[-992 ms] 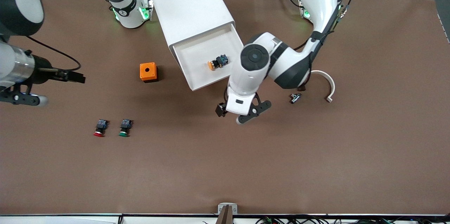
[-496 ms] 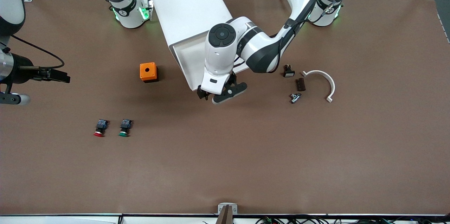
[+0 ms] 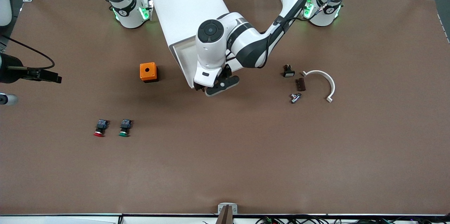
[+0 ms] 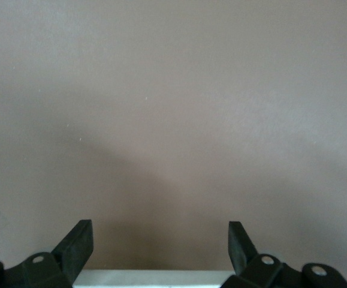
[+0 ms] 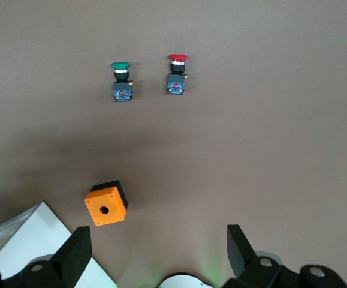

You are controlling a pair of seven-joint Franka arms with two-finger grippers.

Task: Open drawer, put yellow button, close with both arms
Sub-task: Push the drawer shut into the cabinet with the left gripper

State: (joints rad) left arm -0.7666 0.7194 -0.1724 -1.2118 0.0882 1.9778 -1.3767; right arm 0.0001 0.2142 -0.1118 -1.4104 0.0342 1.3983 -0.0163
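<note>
1. Standing by the table, I see the drawer, the top one of the white cabinet, pulled out toward the front camera. The opening is done.
2. The yellow button cannot be seen in any view. The left arm's forearm lies across most of the open tray and hides its floor. Only a red-capped button and a green-capped button lie out on the table, side by side and well apart from the cabinet. My guess is that the yellow one already sits in the drawer under the arm.
3. If so, only the closing is left, and it needs both arms.
4. The left gripper hangs low at the drawer's front edge, fingers spread wide and empty. It looks ready to push.
5. The right gripper is up high over the right arm's end of the table, jaws apart and empty. That arm is drawing back, away from the cabinet.
6. The front view alone shows the whole layout, including an orange box beside the drawer.
7. The left wrist view alone shows a thin white strip between the fingers, probably the drawer front, with bare table past it.
8. The right wrist view alone makes that gripper's spread fingers plain.
</note>
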